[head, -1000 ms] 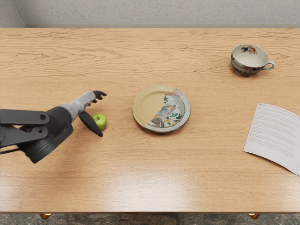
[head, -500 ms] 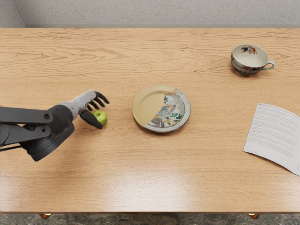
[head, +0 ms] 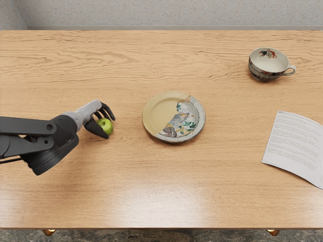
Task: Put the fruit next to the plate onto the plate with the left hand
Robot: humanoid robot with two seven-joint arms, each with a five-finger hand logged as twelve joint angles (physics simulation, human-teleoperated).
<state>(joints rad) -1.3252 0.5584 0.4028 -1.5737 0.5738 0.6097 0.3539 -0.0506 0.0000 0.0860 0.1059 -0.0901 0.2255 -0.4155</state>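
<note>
Left hand (head: 98, 120), its arm entering from the left edge, with dark fingers (head: 107, 111) curled over the green apple (head: 106, 124) and the thumb against its near side, grasping it. The apple rests on the table (head: 161, 176), near the plate (head: 156, 113) on its left. Far right: teacup (head: 268, 63), paper sheet (head: 298, 146)

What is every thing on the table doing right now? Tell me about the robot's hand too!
Small green apple: left of the plate, not on it yet, inside the hand's grasp.
Left hand: fingers curled around the apple.
Round painted ceramic plate: lying flat, no fruit on it.
Patterned teacup: upright, handle pointing right.
White paper sheet: lying flat at the right edge of the wooden table.
</note>
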